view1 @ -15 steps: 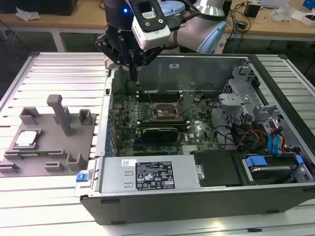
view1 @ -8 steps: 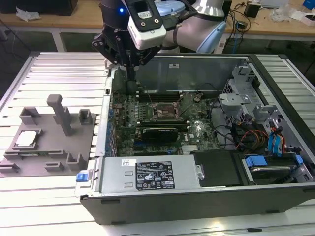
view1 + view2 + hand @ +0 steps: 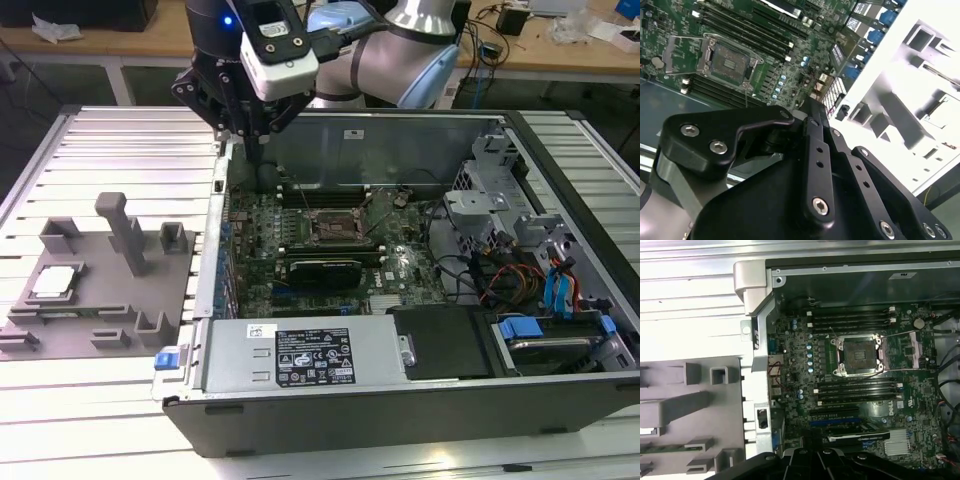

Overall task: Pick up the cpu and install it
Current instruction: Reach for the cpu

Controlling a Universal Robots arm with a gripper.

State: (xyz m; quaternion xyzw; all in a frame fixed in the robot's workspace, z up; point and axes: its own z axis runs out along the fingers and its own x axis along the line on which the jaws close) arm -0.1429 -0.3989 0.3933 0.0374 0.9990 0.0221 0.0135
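One cpu [image 3: 52, 283] lies flat in a shallow seat of the single grey plate [image 3: 100, 310], at the exterior view's left and well apart from the tool [image 3: 258, 138]. The seat probably keeps the chip square for pick-up. One tall post [image 3: 124, 232] and a few low blocks stand on the same plate. It rests on the slatted desk [image 3: 120, 150], just beside the one case [image 3: 400, 420].

That case lies on its side with the panel off, so the board [image 3: 300, 255] faces up, likely to allow reach from above. One socket [image 3: 858, 356] sits mid-board with its frame open and no chip in it, so nothing is installed yet. Two banks of memory slots flank it.

Hanging over the case wall nearest the plate, the tool looks clenched, its tips tapering together with nothing between them.
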